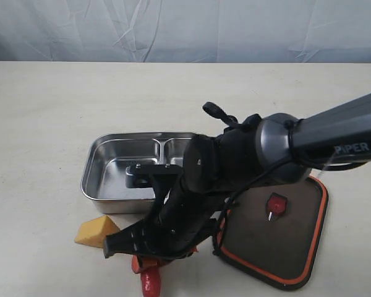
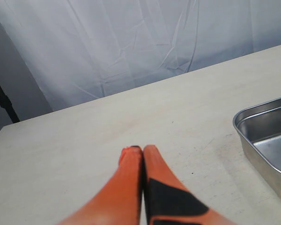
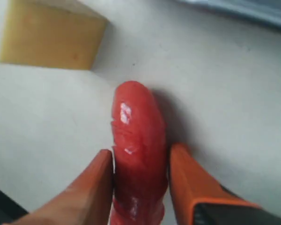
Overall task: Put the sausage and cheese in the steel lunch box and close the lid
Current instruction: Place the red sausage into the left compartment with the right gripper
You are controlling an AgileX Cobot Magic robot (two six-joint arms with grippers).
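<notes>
Nearest, the right gripper (image 3: 141, 152) is positioned over the sausage (image 1: 150, 281) at the near table (image 1: 43, 124) edge. Its orange fingers (image 3: 91, 187) are seen against both sides of the sausage, so it is pinched. The sausage is lying on the table.

The cheese (image 1: 96, 232) is found just beside it on the left, apart from it, on the table in front of the box.

The lid (image 1: 272, 241) is laid flat on the right. Its orange seal is exposed round the rim, with a small red tab (image 1: 276, 204) at centre. It is off the box.

The steel lunch box (image 1: 93, 173) is located behind the cheese, uncovered, two compartments. It is partly hidden by the right arm (image 1: 334, 139).

The left gripper (image 2: 143, 149) is held over bare table near the box corner, fingers pressed together, nothing gripped.

A white cloth backdrop (image 1: 173, 31) is seen farthest.
</notes>
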